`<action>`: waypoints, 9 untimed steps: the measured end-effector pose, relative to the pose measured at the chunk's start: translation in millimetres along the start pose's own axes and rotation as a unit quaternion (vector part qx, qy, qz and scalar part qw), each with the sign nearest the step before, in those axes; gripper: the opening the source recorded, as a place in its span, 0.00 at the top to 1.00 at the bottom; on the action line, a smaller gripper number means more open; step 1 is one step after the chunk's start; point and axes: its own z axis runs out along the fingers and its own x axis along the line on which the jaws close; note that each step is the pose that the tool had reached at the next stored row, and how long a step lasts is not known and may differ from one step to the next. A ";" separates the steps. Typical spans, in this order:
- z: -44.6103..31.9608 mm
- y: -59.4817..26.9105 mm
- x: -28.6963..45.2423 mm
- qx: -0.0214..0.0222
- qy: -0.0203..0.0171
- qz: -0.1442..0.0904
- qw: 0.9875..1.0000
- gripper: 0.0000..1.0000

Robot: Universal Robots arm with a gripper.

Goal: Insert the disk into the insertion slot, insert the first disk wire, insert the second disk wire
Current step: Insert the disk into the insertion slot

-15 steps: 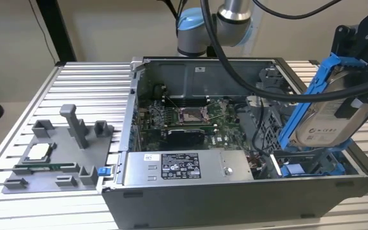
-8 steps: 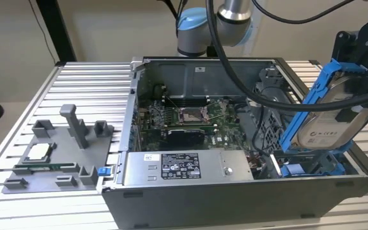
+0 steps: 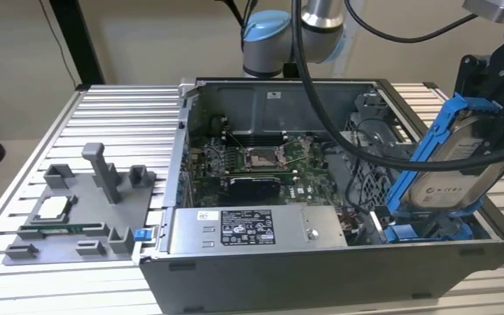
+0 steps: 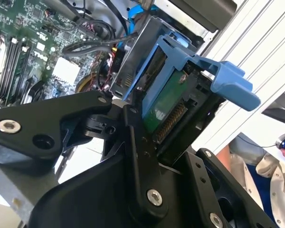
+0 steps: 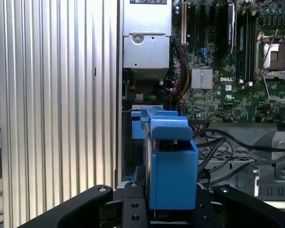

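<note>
One disk [image 3: 451, 172], clipped in its blue frame, is what my claw [image 4: 167, 130] is clenched on. It is tilted, with its lower end at the mouth of the insertion slot [image 3: 422, 231], on the exterior view's right of the open case [image 3: 322, 275]. I judge the first step in hand, the drive not yet seated. Seating it calls for squaring the frame to the bay's blue parts, clear of the black cables [image 5: 218, 142] beside it. Farther off lies the motherboard [image 3: 261, 161].

Blue-framed disk [image 3: 459, 172] tilted steeply over insertion slot [image 3: 424, 231].
</note>
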 end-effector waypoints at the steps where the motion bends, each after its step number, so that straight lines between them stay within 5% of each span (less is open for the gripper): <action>1: 1.8 -1.0 0.0 0.000 0.000 0.000 1.000 1.00; 9: 12.3 -2.3 -0.1 0.001 0.000 0.000 1.000 1.00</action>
